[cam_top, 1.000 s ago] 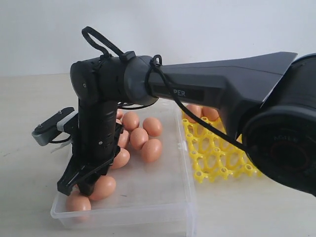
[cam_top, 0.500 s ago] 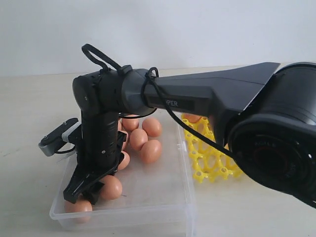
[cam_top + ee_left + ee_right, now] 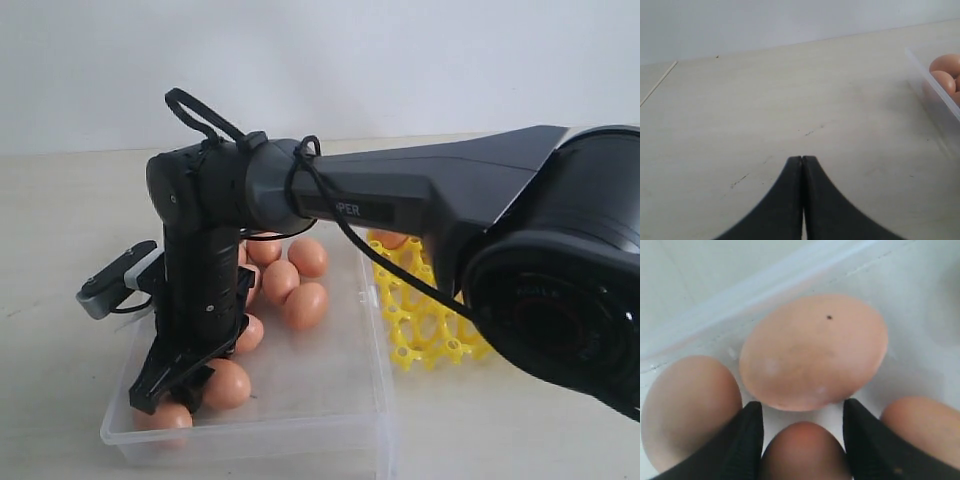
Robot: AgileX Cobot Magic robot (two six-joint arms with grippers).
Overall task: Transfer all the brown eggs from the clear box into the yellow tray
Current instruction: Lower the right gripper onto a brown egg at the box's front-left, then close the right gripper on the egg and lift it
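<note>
- Smooth, matte brown eggs [image 3: 305, 305] lie on their sides in the clear box [image 3: 340, 400]. We see one oval egg [image 3: 812, 352] with its long axis roughly along the transparent wall.
- The right gripper [image 3: 802, 410] has its black fingers apart, straddling a second egg [image 3: 805, 452]. We cannot tell whether they pinch it.
- The yellow tray [image 3: 430, 320], a plastic lattice, sits just beside the box.
- The left gripper [image 3: 802, 162] is closed above the bare table [image 3: 740, 100].

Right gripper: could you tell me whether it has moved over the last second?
Yes. The right gripper has sunk lower and slightly rightward inside the box.
</note>
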